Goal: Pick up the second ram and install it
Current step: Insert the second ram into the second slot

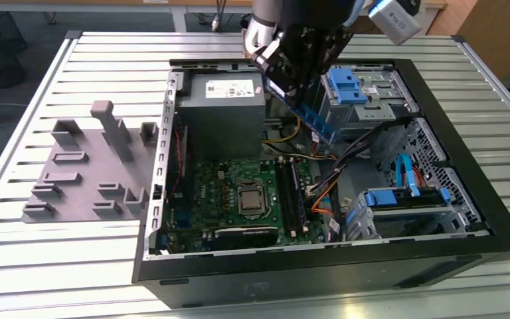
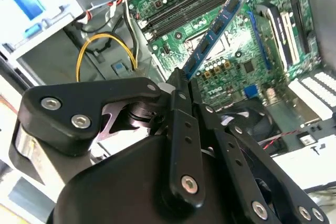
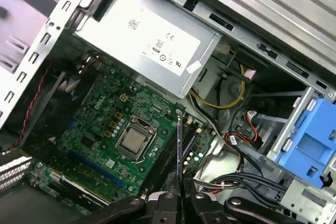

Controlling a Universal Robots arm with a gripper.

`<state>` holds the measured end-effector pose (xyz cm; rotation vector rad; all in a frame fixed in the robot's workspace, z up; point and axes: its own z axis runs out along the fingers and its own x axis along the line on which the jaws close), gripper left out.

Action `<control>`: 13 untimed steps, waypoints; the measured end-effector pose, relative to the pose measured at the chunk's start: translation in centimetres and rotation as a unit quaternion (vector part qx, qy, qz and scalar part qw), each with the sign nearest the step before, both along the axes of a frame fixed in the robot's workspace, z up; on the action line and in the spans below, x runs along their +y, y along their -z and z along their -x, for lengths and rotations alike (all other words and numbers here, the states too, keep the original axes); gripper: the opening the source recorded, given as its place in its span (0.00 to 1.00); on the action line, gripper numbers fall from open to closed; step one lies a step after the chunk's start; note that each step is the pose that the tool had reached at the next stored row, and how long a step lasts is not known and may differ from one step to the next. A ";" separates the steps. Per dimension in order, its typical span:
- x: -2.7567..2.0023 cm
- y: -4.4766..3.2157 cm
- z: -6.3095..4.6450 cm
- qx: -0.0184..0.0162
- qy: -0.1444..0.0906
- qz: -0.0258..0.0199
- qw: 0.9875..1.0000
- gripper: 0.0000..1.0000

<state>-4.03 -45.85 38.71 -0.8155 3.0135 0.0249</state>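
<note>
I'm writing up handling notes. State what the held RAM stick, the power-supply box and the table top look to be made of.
RAM stick: blue circuit board, likely glossy laminate, carrying matte black chips.
Power-supply box: bare grey sheet metal, dull sheen, folded edges.
Table top: pale ribbed slats, probably aluminium profile.
The gripper clamps the stick near its middle.

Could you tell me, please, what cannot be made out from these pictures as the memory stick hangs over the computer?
- Exterior view: the claw covers the middle of the ram stick.
- First wrist view: the stick is edge-on, so its chips are hidden.
- Second wrist view: the claw's black links cover the stick's gripped part.
</note>
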 end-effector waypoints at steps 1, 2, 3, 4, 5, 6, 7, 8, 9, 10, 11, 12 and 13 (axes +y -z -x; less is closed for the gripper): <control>0.00 0.03 0.0 0.000 0.009 0.000 1.000 0.14; 0.00 0.06 0.0 0.000 0.018 0.000 1.000 0.14; 0.00 0.09 0.0 0.000 0.027 0.000 1.000 0.14; 0.00 0.12 0.0 0.000 0.036 0.000 0.999 0.14; 0.00 0.15 0.0 0.000 0.045 0.000 0.999 0.14; 0.00 0.18 0.0 0.000 0.054 0.000 0.999 0.14; 0.00 0.22 0.0 0.000 0.062 0.000 0.998 0.14; 0.00 0.24 0.0 0.000 0.070 0.000 0.998 0.14; 0.00 0.28 0.0 0.000 0.079 0.000 0.997 0.14; 0.01 0.31 0.0 0.000 0.087 0.000 0.996 0.14; 0.01 0.34 0.0 0.000 0.095 0.000 0.995 0.14; 0.01 0.37 0.0 0.000 0.104 0.000 0.995 0.14; 0.02 0.40 0.0 0.000 0.111 0.000 0.994 0.14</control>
